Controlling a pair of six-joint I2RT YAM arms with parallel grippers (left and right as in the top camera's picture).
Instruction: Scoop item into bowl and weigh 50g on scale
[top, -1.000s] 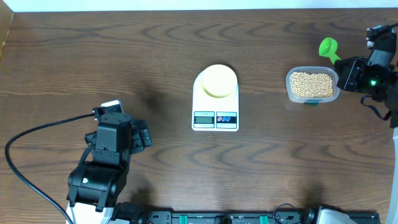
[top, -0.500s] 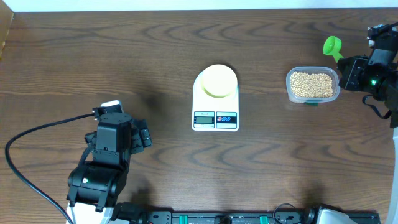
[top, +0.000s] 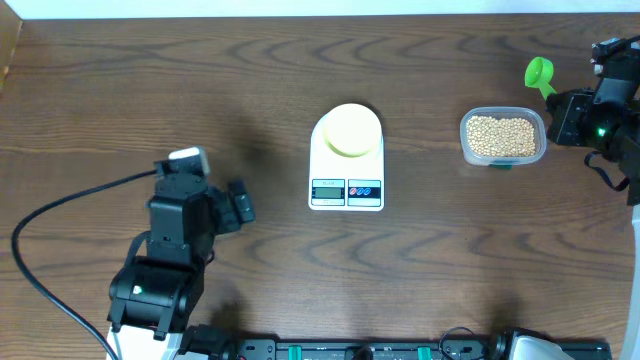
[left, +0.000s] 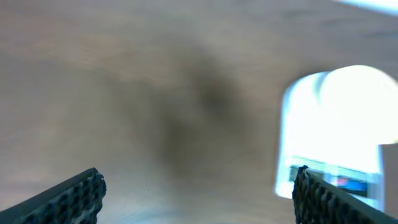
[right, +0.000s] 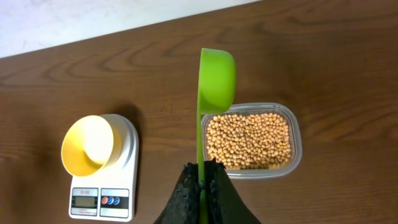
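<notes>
Now you're scooping: right fingers (right: 186, 196) pinch the green scoop (right: 217, 79) beside the beans (right: 249, 140) at upper right; dip it next, while your left fingers (left: 68, 196) stand spread.

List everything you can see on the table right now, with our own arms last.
table: one, dark brown wood, under everything
scale: one, white, centre of the table
bowl: one, pale yellow, on the scale's platform, looks empty
tub: one, clear plastic, right of the scale
beans: many, tan, filling the tub
green scoop: one, bright green, lifted behind the tub, cup looks empty
cable: one, black, looping over the table's left side
left gripper: one, black, open and holding nothing, left of the scale
right gripper: one, black, shut on the green scoop's handle, at the table's right edge
</notes>
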